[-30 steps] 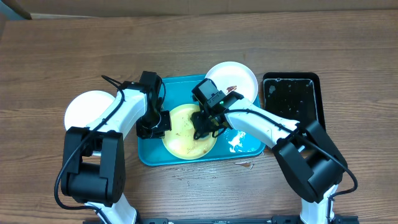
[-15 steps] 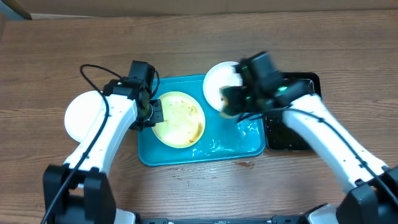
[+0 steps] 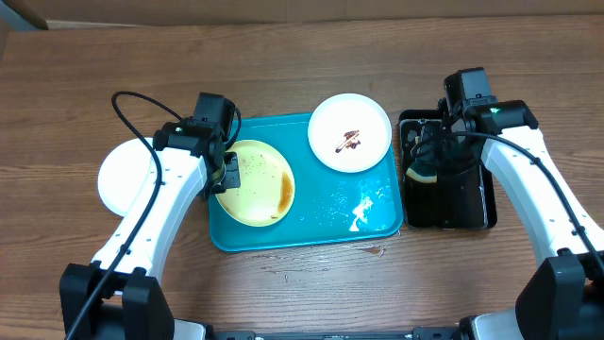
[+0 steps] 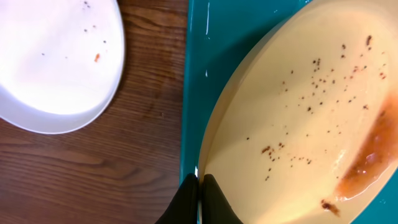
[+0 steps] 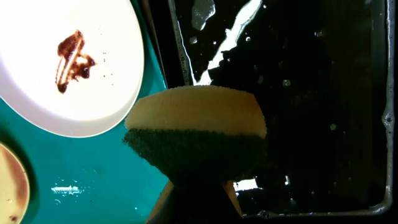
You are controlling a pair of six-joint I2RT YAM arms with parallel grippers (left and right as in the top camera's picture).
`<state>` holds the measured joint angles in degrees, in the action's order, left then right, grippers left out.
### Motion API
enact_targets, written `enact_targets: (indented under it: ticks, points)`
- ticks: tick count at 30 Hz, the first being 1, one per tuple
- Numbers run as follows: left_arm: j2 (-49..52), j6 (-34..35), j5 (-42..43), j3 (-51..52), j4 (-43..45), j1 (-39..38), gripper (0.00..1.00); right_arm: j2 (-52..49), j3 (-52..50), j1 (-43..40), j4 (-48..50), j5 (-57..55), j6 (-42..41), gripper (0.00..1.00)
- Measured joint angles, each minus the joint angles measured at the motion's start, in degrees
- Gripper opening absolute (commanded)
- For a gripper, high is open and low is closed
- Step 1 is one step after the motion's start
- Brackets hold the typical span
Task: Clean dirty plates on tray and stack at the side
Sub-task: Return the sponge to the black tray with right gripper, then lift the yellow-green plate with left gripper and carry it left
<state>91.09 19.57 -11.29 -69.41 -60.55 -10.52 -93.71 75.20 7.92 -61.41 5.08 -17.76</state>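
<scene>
The pale yellow-green plate [image 3: 253, 182] is held up tilted over the left of the turquoise tray [image 3: 326, 222], with brown specks and an orange-brown smear; it also shows in the left wrist view [image 4: 298, 112]. My left gripper [image 3: 223, 172] is shut on its left rim [image 4: 200, 186]. A white plate with a brown sauce smear [image 3: 349, 132] sits at the tray's far right corner, also in the right wrist view [image 5: 62, 62]. A clean white plate [image 3: 125, 175] lies on the table left of the tray [image 4: 56, 56]. My right gripper [image 3: 436, 156] is shut on a yellow-and-green sponge [image 5: 196, 127] over the black tray [image 3: 472, 198].
The glossy black tray [image 5: 311, 93] holds water and stands right of the turquoise tray. Water drops [image 3: 363, 210] lie on the turquoise tray's right part. A small brown spot [image 3: 376, 249] is on the table in front of the tray.
My right gripper has moved the sponge off the yellow-green plate and right to the black tray. My left gripper has lifted the yellow-green plate off the tray and moved it left.
</scene>
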Motion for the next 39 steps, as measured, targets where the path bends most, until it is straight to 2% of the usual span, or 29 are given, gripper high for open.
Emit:
enact_targets:
  ticks: [13,18,25,35,39]
  points:
    - [-0.02,0.0,-4.61,-6.49,-4.2,-0.02,0.04,0.0,-1.75,-0.02,-0.09,-0.02,1.27,0.04]
    - [-0.02,0.96,-10.25,-8.94,-6.34,-1.73,0.04,0.0,-1.84,0.0,-0.11,-0.02,1.27,0.04]
    - [-0.02,1.51,-21.16,-13.73,-6.03,-10.03,0.04,0.0,-1.84,-0.02,-0.11,-0.02,1.29,0.04]
    - [-0.02,1.51,-38.01,-13.79,-4.0,-23.8,0.04,0.0,-1.84,-0.02,-0.15,0.0,1.31,0.04]
    - [-0.02,1.55,-44.22,-13.05,-2.45,-26.71,0.04,0.0,-1.84,-0.02,-0.15,0.0,1.29,0.04]
